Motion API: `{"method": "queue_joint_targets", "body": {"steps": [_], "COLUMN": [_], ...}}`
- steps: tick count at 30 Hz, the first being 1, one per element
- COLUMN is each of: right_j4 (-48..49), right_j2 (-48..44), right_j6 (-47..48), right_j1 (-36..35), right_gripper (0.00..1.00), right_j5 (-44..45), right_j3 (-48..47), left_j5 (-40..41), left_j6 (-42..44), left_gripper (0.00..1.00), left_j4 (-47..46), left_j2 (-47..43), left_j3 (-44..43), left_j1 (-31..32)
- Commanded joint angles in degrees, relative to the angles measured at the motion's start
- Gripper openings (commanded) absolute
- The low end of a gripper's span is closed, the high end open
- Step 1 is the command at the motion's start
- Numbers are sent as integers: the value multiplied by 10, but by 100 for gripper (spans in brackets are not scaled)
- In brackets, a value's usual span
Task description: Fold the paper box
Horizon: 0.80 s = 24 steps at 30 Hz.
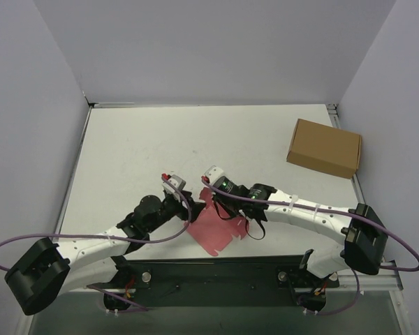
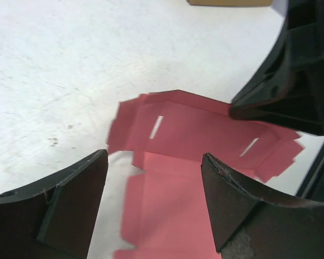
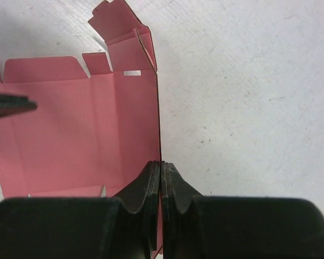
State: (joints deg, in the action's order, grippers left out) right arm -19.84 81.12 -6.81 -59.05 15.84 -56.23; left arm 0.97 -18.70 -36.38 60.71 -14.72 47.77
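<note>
The paper box [image 1: 215, 230] is a pink-red die-cut sheet lying near the table's front edge, between the two arms. One of its side panels stands upright. My right gripper [image 3: 160, 163] is shut on that panel's edge, and the panel [image 3: 157, 108] shows edge-on, running away from the fingertips. My left gripper [image 2: 155, 156] is open and hovers just above the sheet [image 2: 167, 216], with pink card between its fingers and nothing gripped. A slotted panel with tabs [image 2: 194, 129] rises beyond the left fingers. In the top view the left gripper [image 1: 190, 209] and right gripper [image 1: 216, 204] are close together over the sheet.
A larger brown cardboard box [image 1: 325, 148] sits at the back right of the white table [image 1: 140, 146]. Grey walls close in the left, back and right sides. The right gripper's black body [image 2: 291, 70] is close to the left gripper on its right.
</note>
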Motion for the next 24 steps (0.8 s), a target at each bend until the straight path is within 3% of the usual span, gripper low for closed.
{"method": "queue_joint_targets", "body": {"steps": [1,4,7,11,21,24], "right_j4": [0,-5,-10,-19,-21,-18], "right_j2": [-27,-38,-47,-52,-53,-51], "right_j6": [51,58,62,64,57,55], "right_j1": [-15,-18,-19,-24,-33,-32], "right_gripper": [0,0,0,0,0,0], "right_j5": [-31,-47,-58,-61,-61,-61], "right_j3": [6,6,6,5,9,10], "left_j5": [-55,-48,-85,-53,-14,-26], "left_j6": [108,161,183,223,256,256], "left_gripper": [80,81,81,81,80,75], "left_j4": [82,114,89,79,40,33], "left_j2": [-30,-40,-45,-44,-6,5], "left_j3": [-29,-43,-35,-41,-57,-63], "left_j1": [-29,-28,-26,-4,29,31]}}
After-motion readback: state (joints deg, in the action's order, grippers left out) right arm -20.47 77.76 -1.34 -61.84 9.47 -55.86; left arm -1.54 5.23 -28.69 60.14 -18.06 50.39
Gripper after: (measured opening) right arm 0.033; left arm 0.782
